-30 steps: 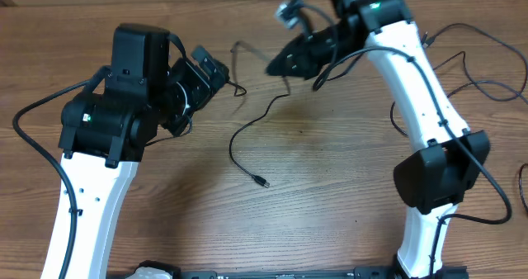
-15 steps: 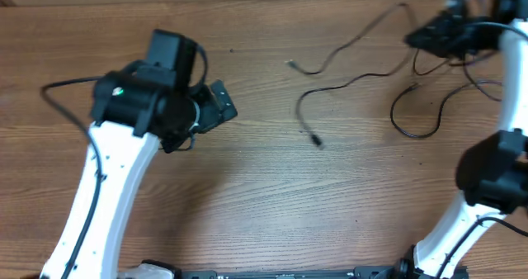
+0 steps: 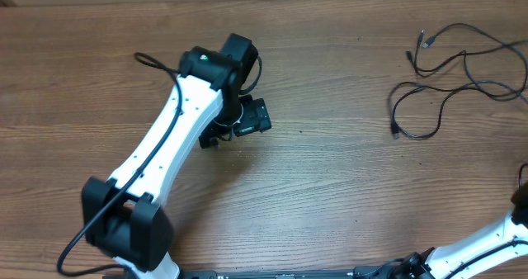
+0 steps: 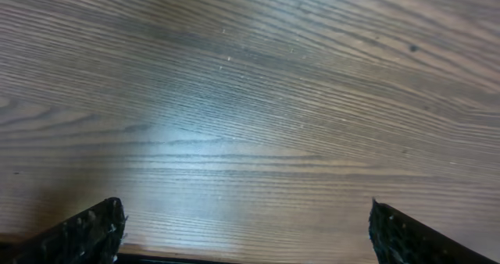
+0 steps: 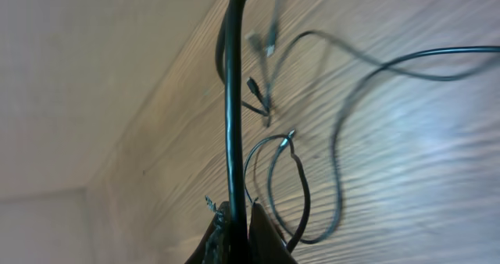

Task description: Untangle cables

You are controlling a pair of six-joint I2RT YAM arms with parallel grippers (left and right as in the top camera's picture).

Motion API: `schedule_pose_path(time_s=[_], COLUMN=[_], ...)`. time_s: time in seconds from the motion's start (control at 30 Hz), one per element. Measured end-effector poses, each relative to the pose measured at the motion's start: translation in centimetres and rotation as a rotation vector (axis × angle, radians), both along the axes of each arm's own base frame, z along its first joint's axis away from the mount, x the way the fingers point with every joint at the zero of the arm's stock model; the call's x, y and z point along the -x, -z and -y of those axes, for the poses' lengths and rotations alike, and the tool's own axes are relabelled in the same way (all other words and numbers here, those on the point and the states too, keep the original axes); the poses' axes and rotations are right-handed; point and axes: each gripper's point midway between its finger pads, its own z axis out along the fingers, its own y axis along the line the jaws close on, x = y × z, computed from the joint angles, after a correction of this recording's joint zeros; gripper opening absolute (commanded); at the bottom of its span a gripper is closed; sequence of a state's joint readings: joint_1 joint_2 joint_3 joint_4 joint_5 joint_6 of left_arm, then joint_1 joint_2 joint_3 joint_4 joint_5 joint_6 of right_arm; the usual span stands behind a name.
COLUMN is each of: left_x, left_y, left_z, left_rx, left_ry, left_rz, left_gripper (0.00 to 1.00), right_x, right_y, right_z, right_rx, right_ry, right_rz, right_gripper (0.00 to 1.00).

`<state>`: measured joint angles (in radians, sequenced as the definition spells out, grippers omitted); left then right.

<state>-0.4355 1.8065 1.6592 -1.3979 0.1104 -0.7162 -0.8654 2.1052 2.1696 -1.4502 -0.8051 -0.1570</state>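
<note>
Wood-grain desk (image 3: 346,188), smooth with a dull sheen, carries thin, limp, rubbery black cables (image 3: 450,93) with small metal plugs. They lie looped well apart from the left arm (image 3: 165,139), on its right-hand side. Left fingers (image 4: 86,229) gape wide over bare wood. Right fingers (image 5: 262,233) are clenched, apparently on one cable. Pulling could cinch the loops or slide everything off the slick desk.

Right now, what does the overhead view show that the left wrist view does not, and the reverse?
Only overhead: the cables lying at the table's far right, and the whole left arm. Only left wrist: the two black fingertips close up, jaws wide apart with nothing between them. Both: the bare wooden table.
</note>
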Motion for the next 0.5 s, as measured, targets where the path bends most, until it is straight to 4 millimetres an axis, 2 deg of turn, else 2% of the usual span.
schedule_pose_path(time_s=[0.13, 0.2, 0.27, 0.33, 0.43, 0.5], left_x=[-0.7, -1.0, -1.2, -1.4, -1.5, -1.6], left_y=[2.0, 2.9, 3.6, 4.1, 4.2, 4.2], left_z=[0.5, 0.6, 0.8, 0.9, 1.0, 1.0], left_rx=[-0.012, -0.019, -0.022, -0.021, -0.019, -0.017], left_ry=[0.008, 0.011, 0.014, 0.014, 0.014, 0.014], left_rz=[-0.028, -0.043, -0.053, -0.058, -0.057, -0.056], left_gripper=[1.00, 1.00, 1.00, 1.00, 1.00, 1.00], right_x=[1.5, 2.0, 2.3, 2.5, 2.5, 2.5], right_y=[-0.1, -0.1, -0.2, -0.2, -0.3, -0.3], right_z=[2.5, 3.4, 4.1, 4.4, 4.5, 4.5], right_rx=[0.009, 0.014, 0.016, 0.009, 0.007, 0.008], right_ry=[0.062, 0.085, 0.106, 0.121, 0.124, 0.123], right_rz=[0.011, 0.015, 0.019, 0.019, 0.020, 0.021], right_gripper=[0.04, 0.10, 0.41, 0.80, 0.99, 1.00])
